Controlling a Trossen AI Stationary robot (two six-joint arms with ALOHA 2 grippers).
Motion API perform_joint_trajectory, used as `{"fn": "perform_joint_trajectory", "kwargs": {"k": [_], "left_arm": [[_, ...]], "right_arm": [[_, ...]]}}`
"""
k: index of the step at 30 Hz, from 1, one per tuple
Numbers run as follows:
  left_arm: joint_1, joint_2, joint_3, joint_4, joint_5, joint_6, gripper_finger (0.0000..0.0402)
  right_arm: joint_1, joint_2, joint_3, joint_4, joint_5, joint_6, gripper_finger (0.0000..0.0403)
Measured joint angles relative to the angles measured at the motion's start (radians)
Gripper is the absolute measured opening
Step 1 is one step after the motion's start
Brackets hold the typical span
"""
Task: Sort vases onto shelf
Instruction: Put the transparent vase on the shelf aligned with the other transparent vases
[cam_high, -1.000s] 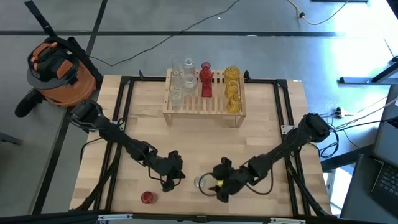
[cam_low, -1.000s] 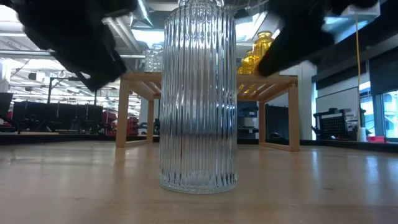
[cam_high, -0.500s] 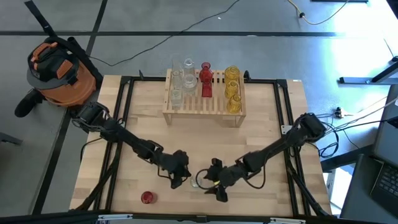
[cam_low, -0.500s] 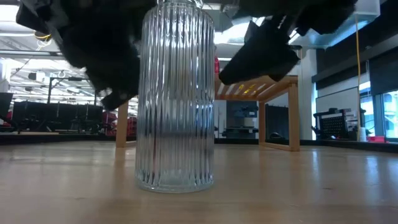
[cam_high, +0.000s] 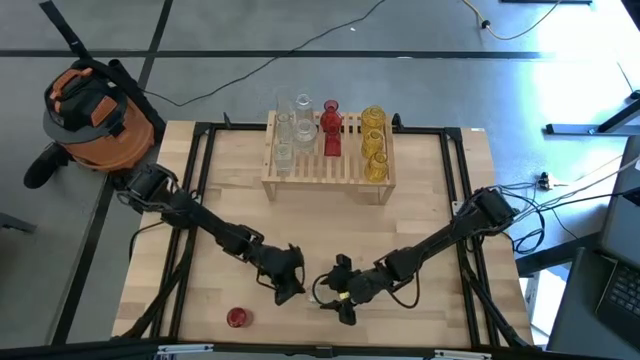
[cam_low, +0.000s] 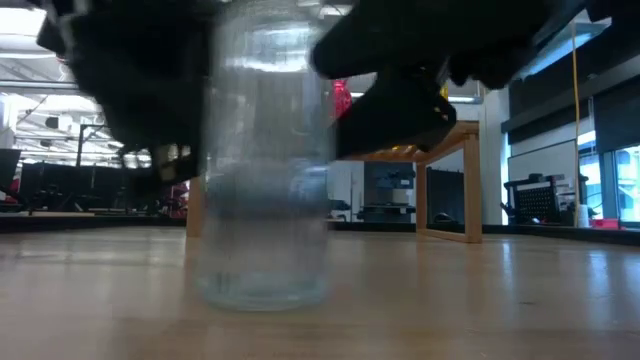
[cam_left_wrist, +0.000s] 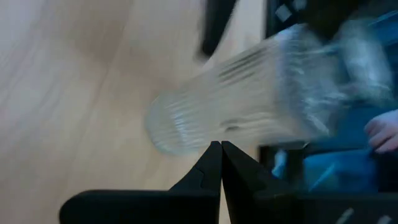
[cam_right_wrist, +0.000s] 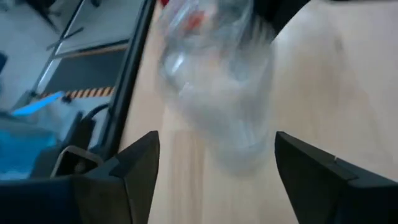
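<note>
A clear ribbed vase (cam_low: 265, 200) stands upright on its base near the table's near edge (cam_high: 320, 291). My left gripper (cam_high: 299, 291) is shut just left of it. My right gripper (cam_high: 334, 293) is open at its right, with one finger (cam_right_wrist: 134, 165) on either side of the vase (cam_right_wrist: 217, 93). A small red vase (cam_high: 236, 318) stands alone at the near left. The wooden shelf (cam_high: 328, 180) at the far middle carries clear (cam_high: 285, 132), red (cam_high: 331, 128) and yellow (cam_high: 374, 142) vases. My left gripper's shut fingertips (cam_left_wrist: 219, 155) point at the vase's ribbed side, well above its base (cam_left_wrist: 199, 127), slanting down from the table's left. They look to be against the glass, but motion blur keeps me from telling for sure. My right gripper's fingers flank the vase from the right; whether either touches it I cannot tell.
An orange vacuum (cam_high: 95, 112) sits on the floor beyond the table's far left corner. Black frame rails (cam_high: 195, 180) run along both sides of the tabletop. Bare wood lies between the shelf and the grippers.
My right gripper has sunk and gone toward the table's left, bringing its open fingers around the clear vase. My left gripper has gone right toward the vase and rolled. The vase has slid a little toward the table's left, staying upright.
</note>
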Motion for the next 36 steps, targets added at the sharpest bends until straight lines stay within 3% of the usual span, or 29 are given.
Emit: {"fn": "perform_joint_trajectory", "kwargs": {"k": [10, 12, 16, 25, 29, 36], "left_arm": [[0.069, 0.003, 0.001, 0.088, 0.023, 0.004, 0.0], [0.071, 0.003, 0.001, 0.08, 0.018, 0.005, 0.0], [0.068, 0.002, 0.001, 0.07, 0.009, 0.013, 0.0], [0.064, -0.009, 0.001, 0.008, -0.015, 0.017, 0.0], [0.042, -0.1, 0.001, -0.147, -0.167, 0.044, 0.0], [-0.018, -0.401, 0.002, -0.606, -0.487, 0.039, 0.0]], "right_arm": [[-0.051, 0.041, 0.009, 0.125, 0.025, 0.0, 0.0266], [-0.057, 0.044, 0.014, 0.124, 0.025, 0.005, 0.025], [-0.054, 0.044, 0.016, 0.119, 0.033, 0.001, 0.0174], [-0.056, 0.047, 0.02, 0.137, 0.06, 0.048, 0.0175], [-0.06, 0.032, 0.056, 0.094, 0.124, 0.059, 0.0175], [-0.066, -0.054, 0.194, -0.127, 0.28, -0.071, 0.0175]]}}
